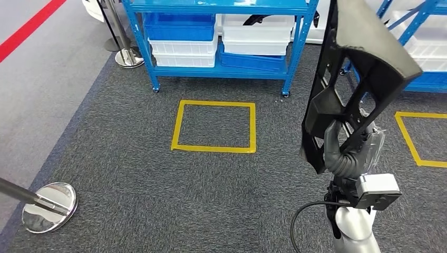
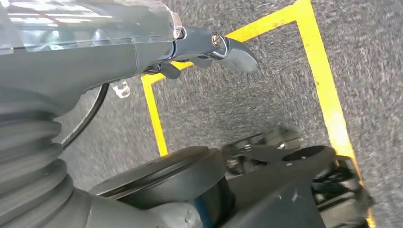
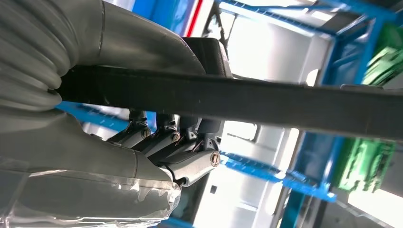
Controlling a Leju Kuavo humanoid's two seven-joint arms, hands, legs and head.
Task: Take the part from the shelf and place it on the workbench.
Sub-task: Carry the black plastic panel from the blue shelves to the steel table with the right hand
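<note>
The part (image 1: 363, 58) is a large black plastic frame with cut-outs and a broad top end. It stands upright at the right of the head view, in front of the shelf. My right hand (image 1: 348, 153) grips its lower end, thumb wrapped round a strut. In the right wrist view a black bar of the part (image 3: 285, 102) crosses the picture, and my right hand (image 3: 180, 142) has its fingers curled behind it. My left hand (image 2: 209, 45) hangs over the carpet and holds nothing, with its fingers stretched out.
A blue shelf (image 1: 153, 52) on castors holds blue and white bins (image 1: 184, 39) straight ahead. A yellow taped square (image 1: 215, 148) marks the grey carpet before it, and another (image 1: 408, 138) lies at the right. Stanchion bases (image 1: 50, 206) (image 1: 129, 58) stand at the left, beside a red floor line (image 1: 26, 29).
</note>
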